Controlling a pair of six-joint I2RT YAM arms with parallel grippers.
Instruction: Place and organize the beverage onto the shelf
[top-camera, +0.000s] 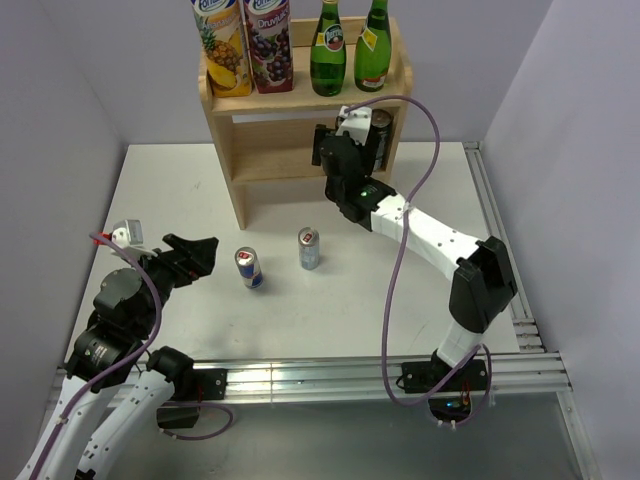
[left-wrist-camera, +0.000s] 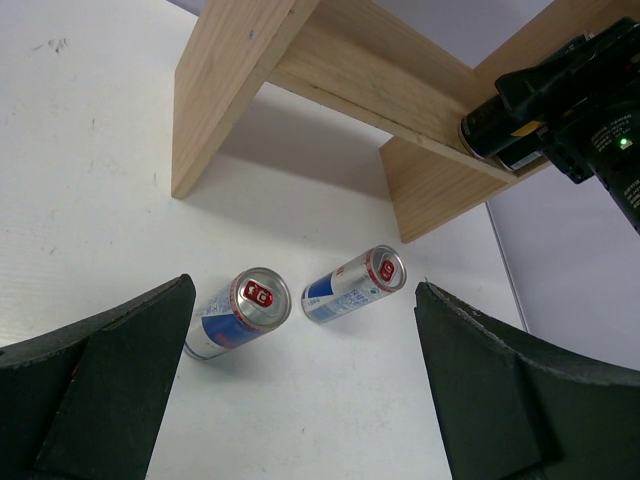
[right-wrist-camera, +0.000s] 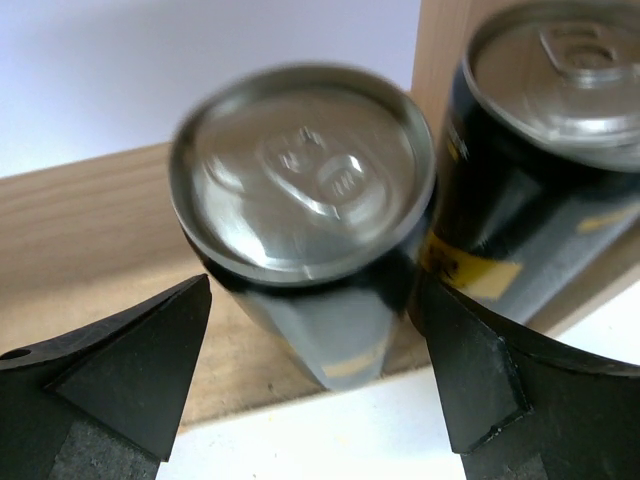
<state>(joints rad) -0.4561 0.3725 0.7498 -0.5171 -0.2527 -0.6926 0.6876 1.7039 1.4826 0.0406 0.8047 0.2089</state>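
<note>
Light-wood two-tier shelf (top-camera: 262, 160), solid sides, at far edge of table (top-camera: 400, 300), holds cartons (top-camera: 225, 50) and bottles (top-camera: 328, 55) on top; left claw (top-camera: 203, 256) gapes wide, right claw (right-wrist-camera: 312, 285) straddles can (right-wrist-camera: 300, 180) on lower tier, grip cannot tell.

The light-wood shelf (top-camera: 275, 160) is standing at the table's (top-camera: 180, 190) twelve o'clock edge. On top, two juice cartons (top-camera: 222, 45) are standing toward nine o'clock and two green bottles (top-camera: 328, 50) toward three. Two black cans (right-wrist-camera: 300, 200) are standing on the lower tier's three o'clock end. Two blue-silver cans (top-camera: 249, 268) are standing at the shelf's six.
</note>
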